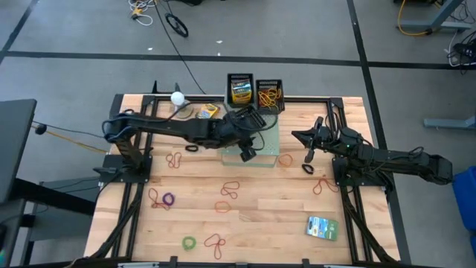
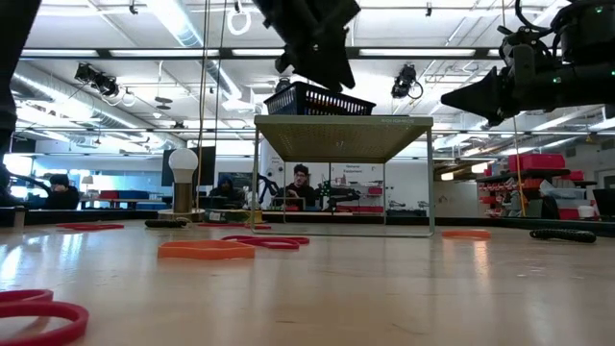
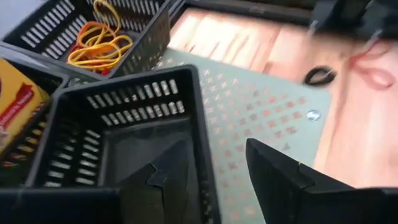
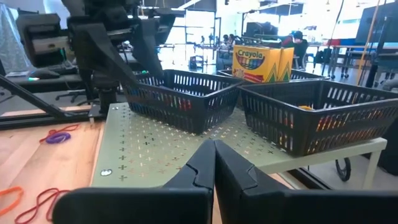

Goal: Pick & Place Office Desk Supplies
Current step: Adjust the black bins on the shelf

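Three black baskets sit on a pale green shelf [image 1: 262,155] at the far side of the wooden table [image 1: 245,223]. One basket [image 1: 240,89] holds a yellow crayon box [image 4: 255,63], the one next to it [image 1: 270,95] holds a heap of orange rubber bands [image 3: 99,45], and the third basket [image 3: 118,137] has nothing that shows inside it. The left gripper [image 3: 214,177] hangs right over the rim of that third basket with its two fingers apart and the rim between them. The right gripper [image 4: 213,163] waits out to the right side, above the table and near the shelf, with its fingers pressed together and holding nothing. Many more rubber bands lie loose on the table, like a purple one [image 1: 169,199], a green one [image 1: 189,243] and a black one [image 1: 308,169]. A flat green and blue packet [image 1: 322,228] lies near the front right corner. A white ball on a stand [image 1: 177,97] stands at the back left.
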Robot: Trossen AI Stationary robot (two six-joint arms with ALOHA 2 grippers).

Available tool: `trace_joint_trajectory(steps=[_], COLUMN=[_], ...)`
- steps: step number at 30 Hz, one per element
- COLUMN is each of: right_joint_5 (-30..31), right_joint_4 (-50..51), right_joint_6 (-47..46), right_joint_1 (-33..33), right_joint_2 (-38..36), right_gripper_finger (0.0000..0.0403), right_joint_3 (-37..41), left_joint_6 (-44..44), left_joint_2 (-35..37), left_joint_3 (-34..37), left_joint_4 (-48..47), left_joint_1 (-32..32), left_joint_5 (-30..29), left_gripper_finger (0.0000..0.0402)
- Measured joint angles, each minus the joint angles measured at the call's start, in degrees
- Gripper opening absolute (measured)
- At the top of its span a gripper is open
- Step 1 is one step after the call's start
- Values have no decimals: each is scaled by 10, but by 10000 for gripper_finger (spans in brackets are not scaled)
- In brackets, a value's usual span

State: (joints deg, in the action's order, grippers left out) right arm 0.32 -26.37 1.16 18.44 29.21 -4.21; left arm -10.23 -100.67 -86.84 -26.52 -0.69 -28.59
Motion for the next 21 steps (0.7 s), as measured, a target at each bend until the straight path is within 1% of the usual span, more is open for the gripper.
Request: trace_joint_trajectory(steps=[4, 7, 9, 14, 21], right_joint_5=[0, 0, 0, 0, 0], right_joint_4=[0, 0, 0, 0, 0], right_joint_6=[2, 2, 3, 8, 8], right_joint_1=[0, 0, 0, 0, 0], right_joint_2=[0, 0, 0, 0, 0], right_gripper_finger=[7, 7, 7, 7, 7], right_joint_3=[0, 0, 0, 0, 0], left_joint_6=[5, 2, -2, 3, 10], left_joint_2=[-31, -46, -47, -47, -46], left_joint_3=[-53, -74, -74, -75, -75], left_joint_4=[-63, -102, -120, -125, -159], left_joint_1=[0, 4, 7, 9, 5], left_joint_5=[-11, -22, -23, -18, 27], left_gripper_finger=[159, 143, 129, 94, 23])
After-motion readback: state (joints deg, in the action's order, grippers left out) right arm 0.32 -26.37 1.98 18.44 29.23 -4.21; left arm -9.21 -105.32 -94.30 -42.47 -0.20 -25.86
